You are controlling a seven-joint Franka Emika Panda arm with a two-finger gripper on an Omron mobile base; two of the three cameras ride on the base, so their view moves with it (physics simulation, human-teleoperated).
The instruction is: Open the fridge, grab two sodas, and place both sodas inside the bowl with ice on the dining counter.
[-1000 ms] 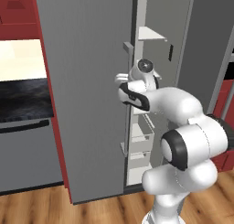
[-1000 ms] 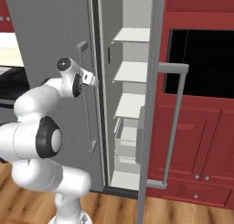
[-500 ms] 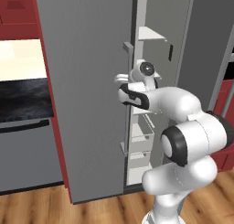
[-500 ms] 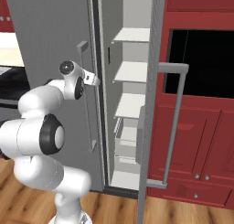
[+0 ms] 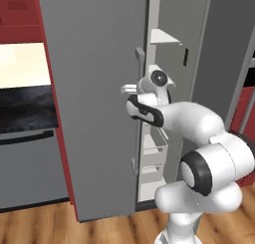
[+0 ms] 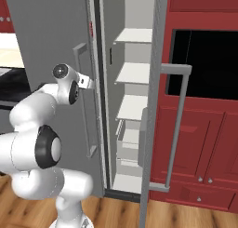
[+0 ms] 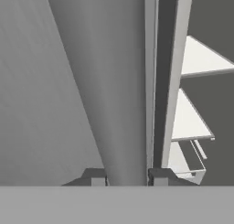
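The arm is reaching forward at mid height, its gripper [image 7: 126, 176] pinching the left fridge [image 5: 94, 88] door's bar handle [image 7: 121, 104].

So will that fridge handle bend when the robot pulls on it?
Probably not: the handle in the pincer is a stiff-looking straight bar. The left door is tall and wide, so it is likely heavy and slow to swing.

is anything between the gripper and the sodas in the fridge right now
Yes. The gripper is shut on the bar handle of the fridge's barely open left door, which covers that half. The right door stands open, but its visible shelves show no sodas.
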